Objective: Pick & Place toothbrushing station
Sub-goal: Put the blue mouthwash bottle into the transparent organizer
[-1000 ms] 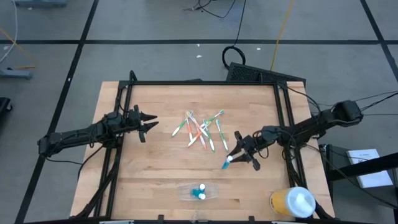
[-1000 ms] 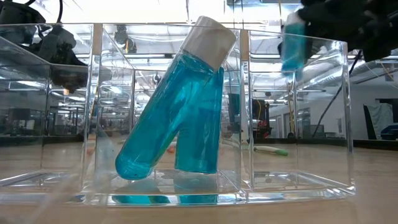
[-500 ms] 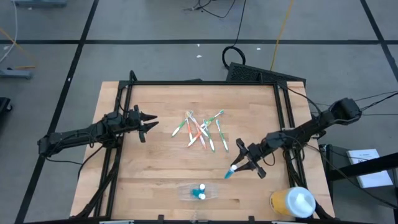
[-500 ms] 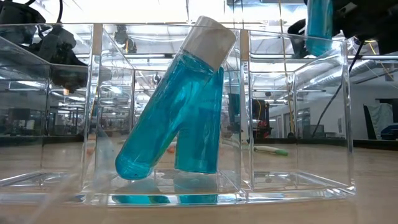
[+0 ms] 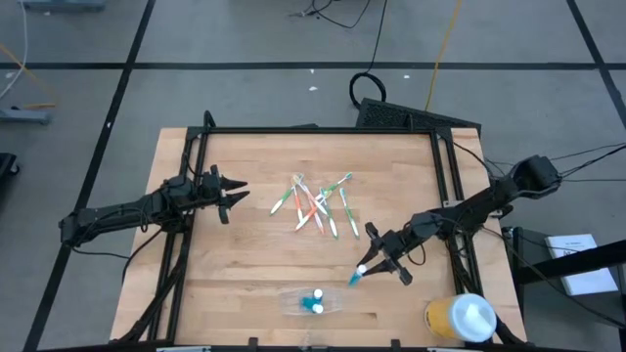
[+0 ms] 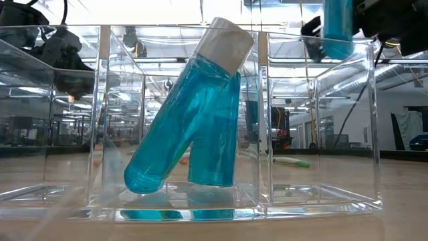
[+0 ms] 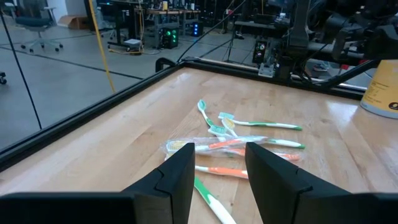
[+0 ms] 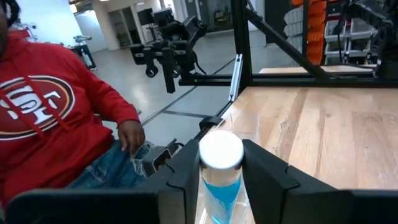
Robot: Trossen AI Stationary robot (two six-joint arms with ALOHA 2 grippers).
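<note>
High view shows the toothbrushing station (image 5: pixel 313 303), a clear plastic holder, low in the middle of the frame on the wooden table (image 5: pixel 254 254). Two blue tubes with white caps (image 5: pixel 315 300) stand in its middle part. Up and to the right of it, not touching, the right gripper (image 5: pixel 377 262) has its fingers closed on another blue tube (image 5: pixel 358 274), held in the air just beside the holder. A pile of toothbrushes (image 5: pixel 318 203) lies in the middle of the frame. The left gripper (image 5: pixel 235 191) waits at the left, well apart, with its fingers spread and nothing in them. A yellow cup (image 5: pixel 460 318) sits at the lower right.
</note>
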